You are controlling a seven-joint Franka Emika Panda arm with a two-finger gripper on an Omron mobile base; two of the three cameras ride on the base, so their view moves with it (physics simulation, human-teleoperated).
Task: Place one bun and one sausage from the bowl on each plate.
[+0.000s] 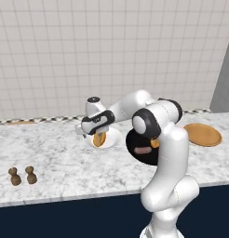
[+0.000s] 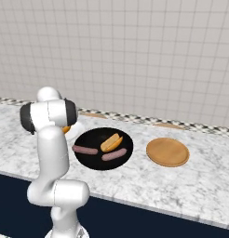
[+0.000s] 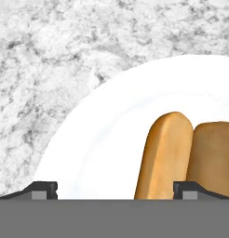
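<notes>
Bun (image 3: 165,155), golden-orange and split lengthwise, lying on the white plate (image 3: 102,139), cut off by the lower frame edge; arm hides most of it in the right base view; claw (image 3: 116,189) spread wide above, gripping nothing

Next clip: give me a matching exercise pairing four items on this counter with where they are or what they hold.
Things:
1. white plate
2. black bowl
3. orange-tan plate
4. two shakers

Places or states:
A. holds nothing
B. holds one bun, under the open gripper
C. holds two sausages and a bun
D. near the counter's front edge, left base view

Pairs: 1-B, 2-C, 3-A, 4-D
</notes>
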